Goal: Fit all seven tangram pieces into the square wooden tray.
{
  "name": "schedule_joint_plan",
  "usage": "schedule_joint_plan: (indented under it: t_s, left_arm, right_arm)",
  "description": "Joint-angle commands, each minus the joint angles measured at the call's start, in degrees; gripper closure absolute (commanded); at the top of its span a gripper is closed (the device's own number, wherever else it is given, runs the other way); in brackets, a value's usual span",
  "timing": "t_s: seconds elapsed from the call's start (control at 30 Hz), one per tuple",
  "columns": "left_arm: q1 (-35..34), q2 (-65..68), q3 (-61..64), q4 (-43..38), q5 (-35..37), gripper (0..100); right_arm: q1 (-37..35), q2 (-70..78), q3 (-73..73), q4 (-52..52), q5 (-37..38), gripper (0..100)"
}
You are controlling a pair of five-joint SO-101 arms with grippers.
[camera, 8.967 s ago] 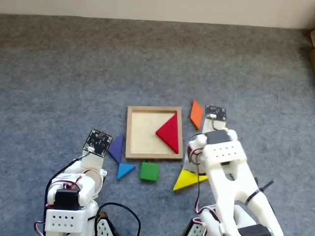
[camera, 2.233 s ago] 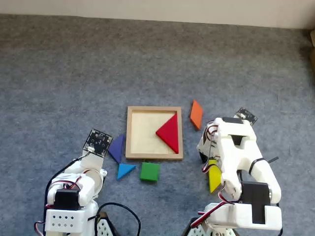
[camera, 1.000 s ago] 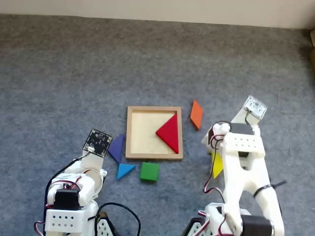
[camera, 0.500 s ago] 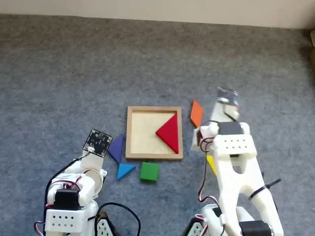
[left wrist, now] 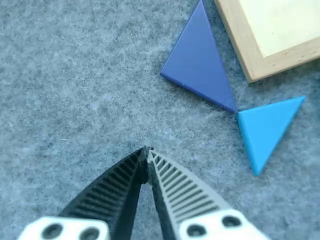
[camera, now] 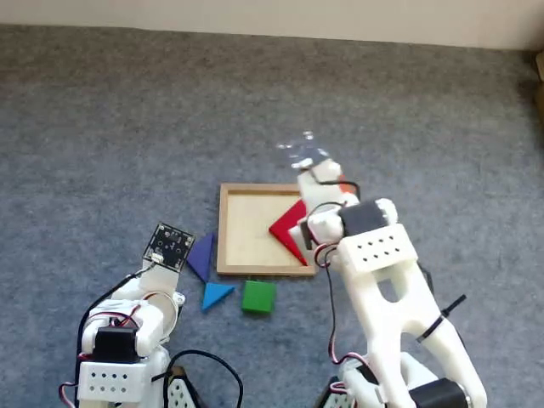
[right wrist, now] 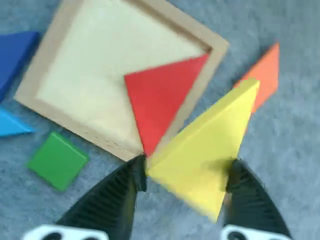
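Observation:
My right gripper (right wrist: 186, 172) is shut on the yellow triangle (right wrist: 205, 157), which hangs tilted over the right edge of the square wooden tray (right wrist: 40, 56). A red triangle (right wrist: 157, 102) lies inside the tray (camera: 223, 229) against its right side. The orange parallelogram (right wrist: 262, 75) sits on the carpet just beyond that side. My left gripper (left wrist: 146, 151) is shut on nothing and rests on the carpet near the dark blue triangle (left wrist: 200, 65) and the light blue triangle (left wrist: 265, 130). The green square (camera: 257, 297) lies in front of the tray.
Grey carpet covers the whole table. The right arm (camera: 374, 255) reaches over the tray's right front corner. The dark blue triangle (camera: 201, 255) lies just left of the tray's left front corner, with the light blue triangle (camera: 216, 294) just below it.
The right arm picked the yellow triangle up off the carpet to the tray's right and swung left with it over the tray's right edge. The left arm has not moved.

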Motion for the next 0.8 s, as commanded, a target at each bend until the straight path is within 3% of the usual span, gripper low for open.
schedule_joint_plan:
  t_s: [0.0,0.17,0.3,0.43,0.6,0.77]
  left_arm:
    - [-0.5,-2.9,1.1,0.3,-0.7,99]
    - [-0.5,-2.9,1.1,0.3,-0.7,99]
    - [-0.5,-2.9,1.1,0.3,-0.7,99]
    - [-0.5,-2.9,1.1,0.3,-0.7,99]
    - [-0.5,-2.9,1.1,0.3,-0.7,99]
    - [-0.5,-2.9,1.1,0.3,-0.7,99]
  right_arm:
    - [-3.6,-1.9,-4.0,0.0,7.4,79.6]
    - [-5.8,-1.8,-3.6,-6.9,20.3,79.6]
    - [-5.7,1.5,-3.8,-10.5,22.8,79.6]
    - [-3.6,8.6,-6.6,-10.9,14.7,79.6]
    - [5.2,19.9,-18.5,-10.2,-0.6,79.6]
    - [9.7,30.6,-30.4,0.7,-11.6,79.2]
